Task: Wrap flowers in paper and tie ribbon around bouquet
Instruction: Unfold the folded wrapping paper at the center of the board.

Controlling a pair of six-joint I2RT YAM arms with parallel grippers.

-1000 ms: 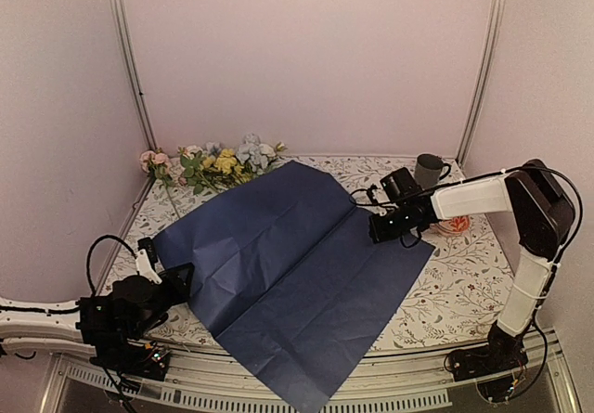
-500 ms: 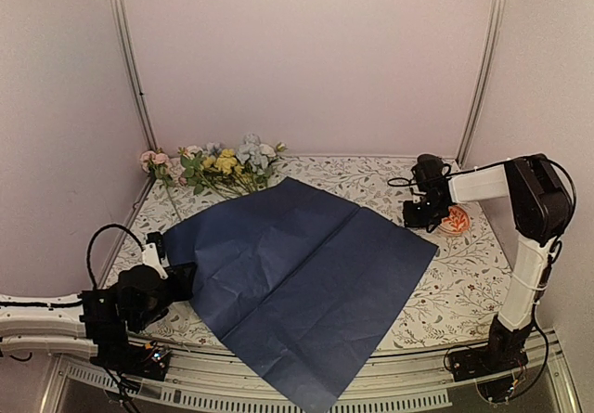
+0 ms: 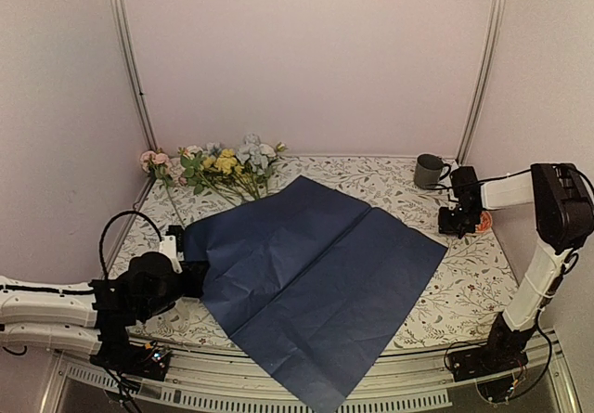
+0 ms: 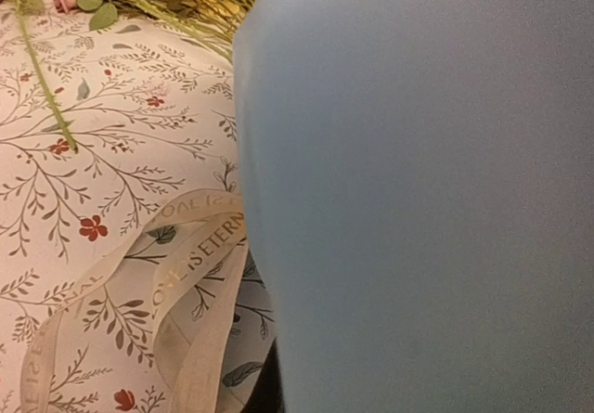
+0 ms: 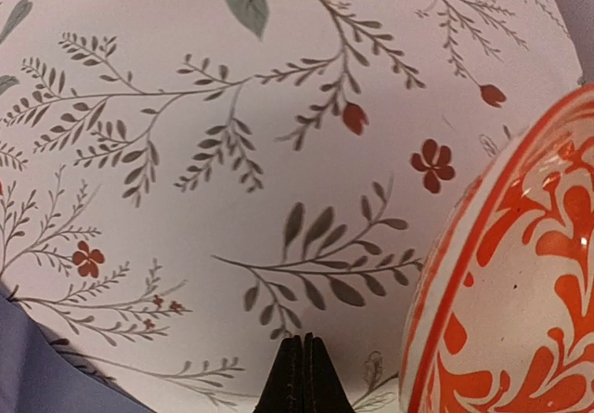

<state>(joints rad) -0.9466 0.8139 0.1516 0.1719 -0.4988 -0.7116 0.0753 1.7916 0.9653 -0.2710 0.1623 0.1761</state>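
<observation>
Flowers (image 3: 218, 164) lie unwrapped at eleven o'clock beside the spread paper (image 3: 316, 274), ribbon (image 4: 200, 251) loose, left gripper (image 3: 189, 270) clenched at its nine o'clock edge, right gripper (image 5: 302, 357) clenched empty.

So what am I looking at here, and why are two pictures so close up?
It is two robot arms bolted side by side, each ending in a two-finger gripper. The wide picture comes from a fixed camera above and behind them; the two close-ups come from cameras on the wrists. On the flower-patterned table lie a sheet of paper, navy side up, a bunch of flowers at the back, a grey mug and an orange-patterned dish. The left wrist view shows the paper's light blue underside and a cream ribbon by its edge. The left gripper sits at the paper's edge, its fingers hidden. The right gripper is shut and empty, beside the dish.
</observation>
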